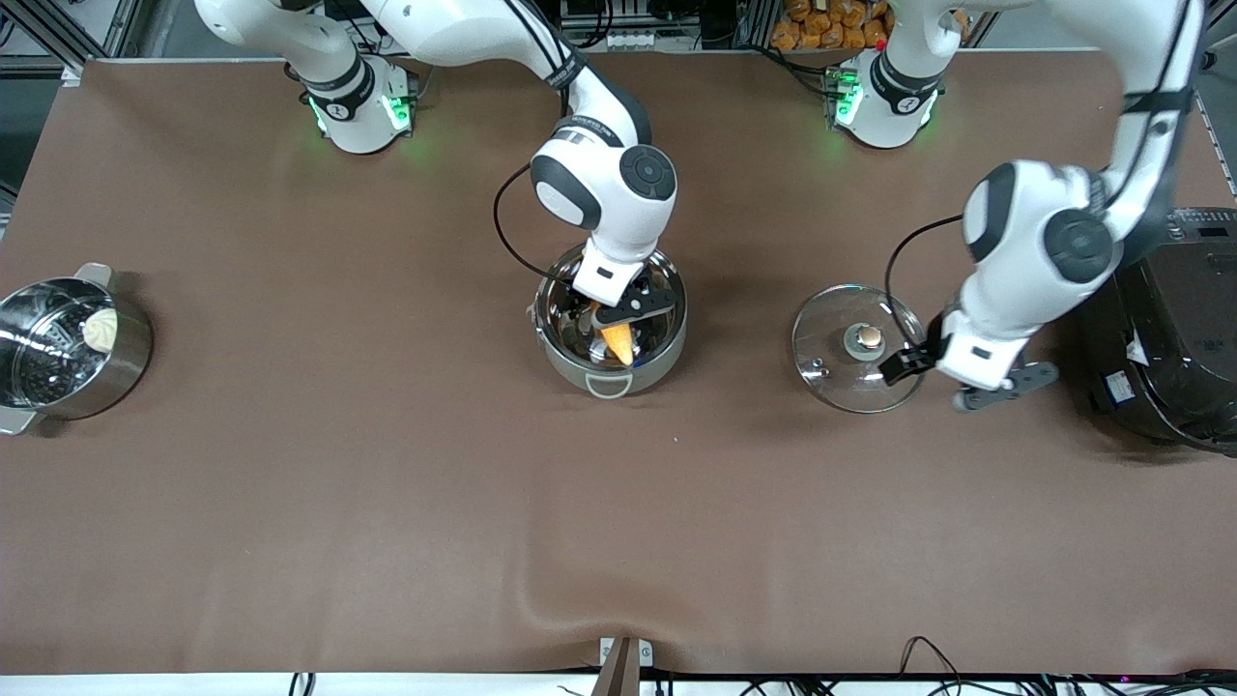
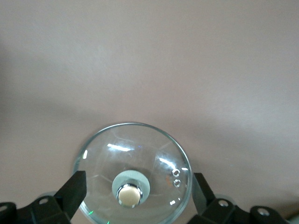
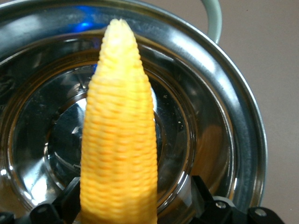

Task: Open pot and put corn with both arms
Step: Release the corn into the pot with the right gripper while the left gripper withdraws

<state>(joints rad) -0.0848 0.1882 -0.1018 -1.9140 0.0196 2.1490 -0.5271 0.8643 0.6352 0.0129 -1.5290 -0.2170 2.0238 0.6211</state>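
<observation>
The pot (image 1: 661, 360) stands uncovered mid-table, its steel rim (image 3: 244, 122) showing in the right wrist view. The corn (image 1: 618, 342) lies inside it, tip toward the front camera; it fills the right wrist view (image 3: 119, 140). My right gripper (image 1: 619, 313) is down in the pot with its jaws open around the corn's thick end (image 3: 133, 201), a gap showing on one side. The glass lid (image 1: 829, 375) with its copper knob (image 2: 129, 195) lies flat on the table toward the left arm's end. My left gripper (image 1: 957, 379) hovers open over the lid (image 2: 138, 191), holding nothing.
A steel steamer pot (image 1: 124, 360) with a white bun (image 1: 100, 329) stands at the right arm's end of the table. A large black cooker (image 1: 1171, 338) stands at the left arm's end, close beside the left arm.
</observation>
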